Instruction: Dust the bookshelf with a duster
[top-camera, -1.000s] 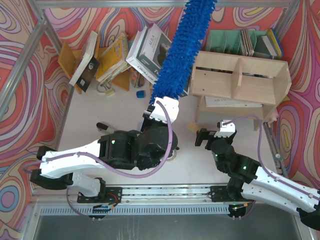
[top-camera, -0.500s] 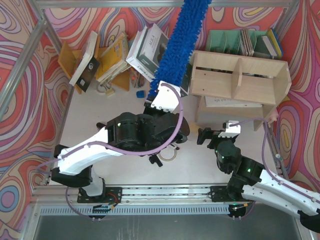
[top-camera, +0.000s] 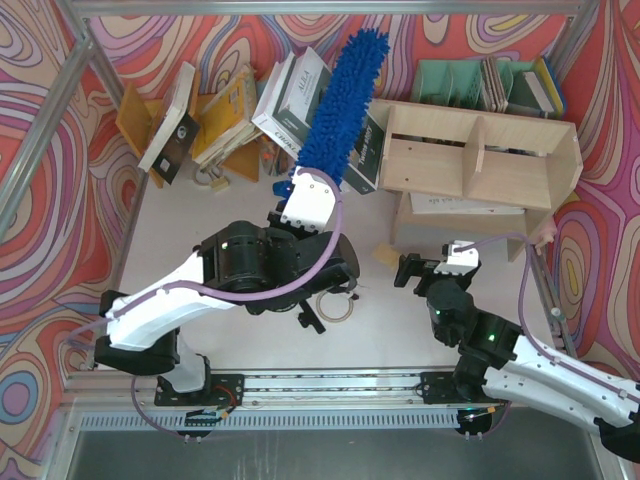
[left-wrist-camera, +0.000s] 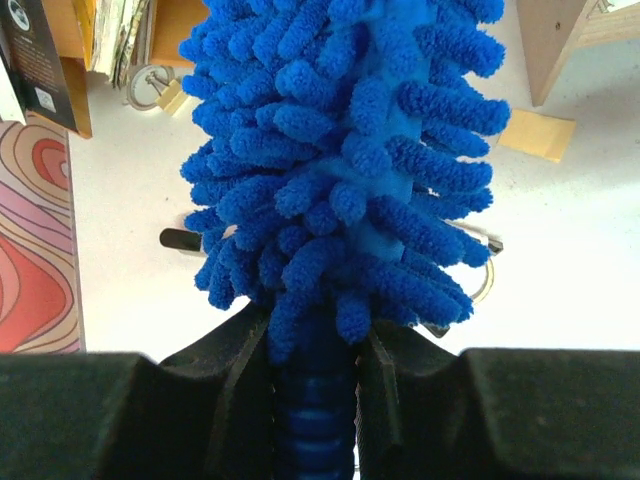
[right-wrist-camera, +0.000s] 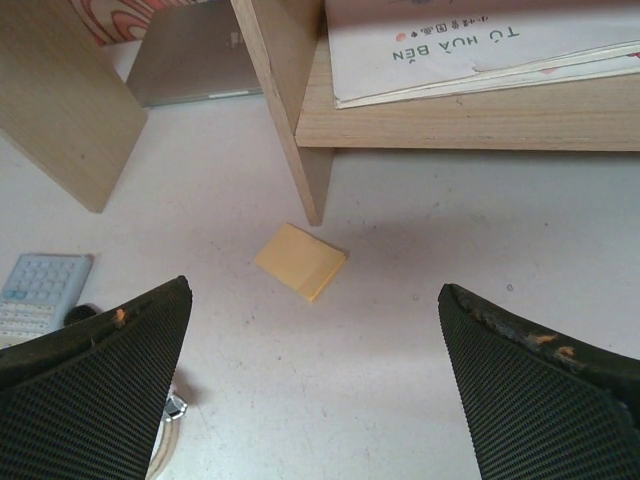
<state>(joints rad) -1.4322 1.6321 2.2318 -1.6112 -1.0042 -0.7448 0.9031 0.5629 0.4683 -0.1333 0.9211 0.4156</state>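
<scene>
A fixed camera looks straight down on the table (top-camera: 170, 230), with the arm bases at 6 o'clock. The left wrist camera sits just behind the duster (left-wrist-camera: 345, 160), which fills its view. The right wrist camera looks low and close at the foot of the bookshelf (right-wrist-camera: 285, 90) at 12 o'clock. All three share the yellow pad (top-camera: 385, 255).

walls: swirled red, purple and yellow panels (top-camera: 40, 60) left of and beyond the left gripper (top-camera: 303, 192) | frame: metal bars (top-camera: 45, 135) | tabletop (top-camera: 170, 230): white, evenly lit, beneath it

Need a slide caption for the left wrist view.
Left hand shut on the blue duster, fluffy head filling the frame.
</scene>
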